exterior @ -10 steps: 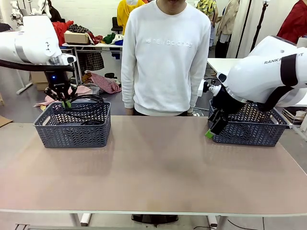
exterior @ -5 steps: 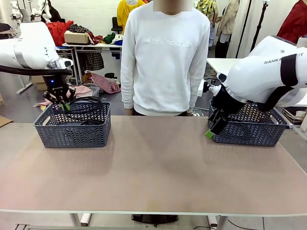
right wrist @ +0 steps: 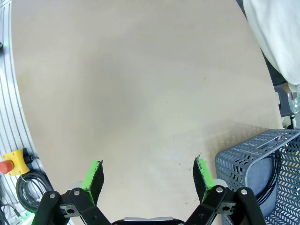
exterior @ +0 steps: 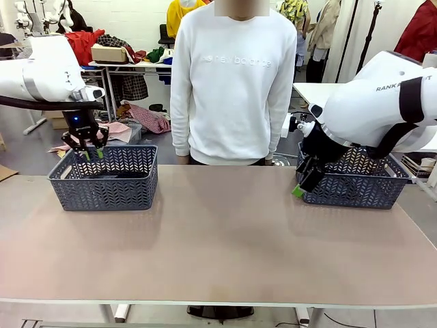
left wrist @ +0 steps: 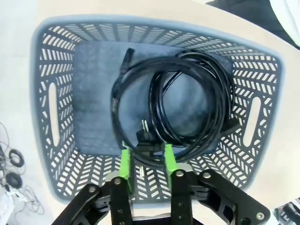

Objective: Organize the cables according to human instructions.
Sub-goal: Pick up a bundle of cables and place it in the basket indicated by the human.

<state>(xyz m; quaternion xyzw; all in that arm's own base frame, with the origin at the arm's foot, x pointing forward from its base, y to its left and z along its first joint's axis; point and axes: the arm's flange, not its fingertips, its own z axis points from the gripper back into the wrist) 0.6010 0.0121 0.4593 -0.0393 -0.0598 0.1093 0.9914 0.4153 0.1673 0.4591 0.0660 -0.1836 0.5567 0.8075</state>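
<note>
While the left gripper [left wrist: 146, 161] hovers above the left basket [exterior: 102, 179] with fingers parted and empty, coiled cables [left wrist: 176, 110] lie inside. Right gripper [right wrist: 149, 174] gapes wide beside the right basket [exterior: 351, 183]; sorting seems nearly finished.

Even, bright indoor light falls from above. The table [exterior: 225, 239] shows only soft, faint shadows beside each basket [exterior: 102, 179], with no hard glare. The front view is sharp. Both wrist views bend straight lines near their edges, and the near fingers [left wrist: 125, 164] look slightly soft.
</note>
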